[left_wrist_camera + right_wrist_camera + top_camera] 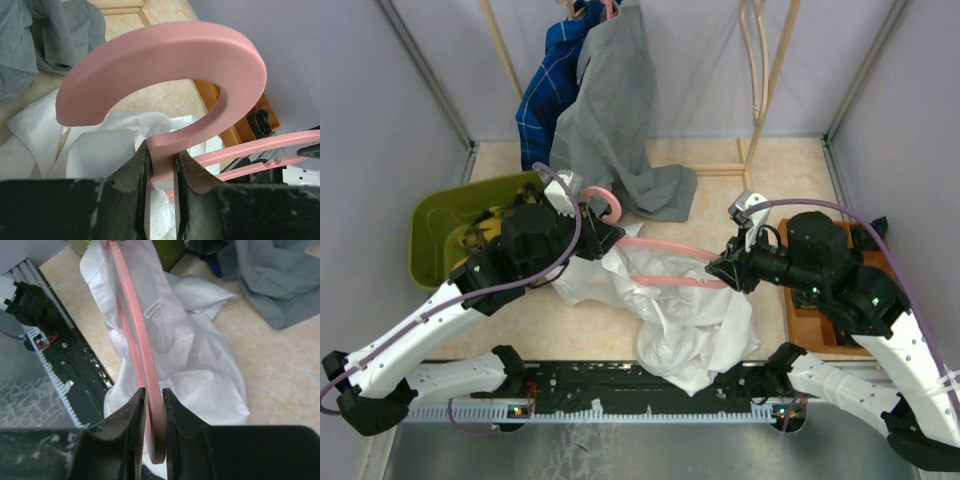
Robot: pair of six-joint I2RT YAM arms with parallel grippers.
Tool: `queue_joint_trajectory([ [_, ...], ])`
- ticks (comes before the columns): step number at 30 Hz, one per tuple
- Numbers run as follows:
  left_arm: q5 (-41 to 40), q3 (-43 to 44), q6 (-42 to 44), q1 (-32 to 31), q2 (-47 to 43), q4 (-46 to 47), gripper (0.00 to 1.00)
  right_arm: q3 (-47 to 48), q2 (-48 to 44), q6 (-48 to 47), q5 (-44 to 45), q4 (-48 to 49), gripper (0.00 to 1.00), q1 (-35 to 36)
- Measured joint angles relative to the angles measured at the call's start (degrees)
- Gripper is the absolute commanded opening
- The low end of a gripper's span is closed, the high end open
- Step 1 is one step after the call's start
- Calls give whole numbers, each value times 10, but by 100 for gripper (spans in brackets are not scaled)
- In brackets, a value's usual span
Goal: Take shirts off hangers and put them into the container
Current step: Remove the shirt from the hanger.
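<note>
Top external: left tool [608, 237] is clenched on the pink hanger [665, 246] at the base of its hook, near table centre. Left wrist confirms it, with both fingers [132, 175] pressed flat on the neck just under the hook. Right tool [722, 270] is grasping the same hanger at its other end, at 3 o'clock of the left tool. Right wrist shows the fingers [127, 420] tight against both faces of the bar. Hanger spans between the two tools, across the top of the white shirt [680, 325]. White shirt is crumpled on the table [780, 170] from centre down to 6 o'clock, with some cloth bunched up along the hanger; can't tell whether it's threaded on it. Container [425, 225] sits at 9 o'clock, partly behind the left arm, with some dark and yellow items [472, 238] inside, mostly hidden. Grey shirt [610, 120] and blue shirt [545, 90] hang at 12 o'clock; the grey hem is pooled on the table and the blue is at its 9 o'clock. Orange tray [810, 318] is at 4 o'clock under the right arm.
</note>
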Motion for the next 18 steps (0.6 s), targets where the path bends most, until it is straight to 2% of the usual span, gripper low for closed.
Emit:
queue_joint_trajectory([
  [2, 0, 0, 2, 0, -5, 0, 0, 0, 5, 4, -13, -8, 0, 0],
  [3, 0, 0, 4, 0, -8, 0, 5, 0, 5, 3, -19, -9, 0, 0],
  [6, 2, 0, 7, 1, -12, 0, 29, 0, 1, 6, -30, -8, 0, 3],
  [11, 11, -4, 10, 1, -14, 14, 53, 24, -5, 5, -25, -42, 0, 3],
  [14, 21, -7, 10, 1, -18, 16, 59, 55, -3, 5, -20, -75, 0, 3],
  [18, 39, -9, 12, 2, -19, 13, 60, 62, -7, 6, 3, -98, 0, 3],
])
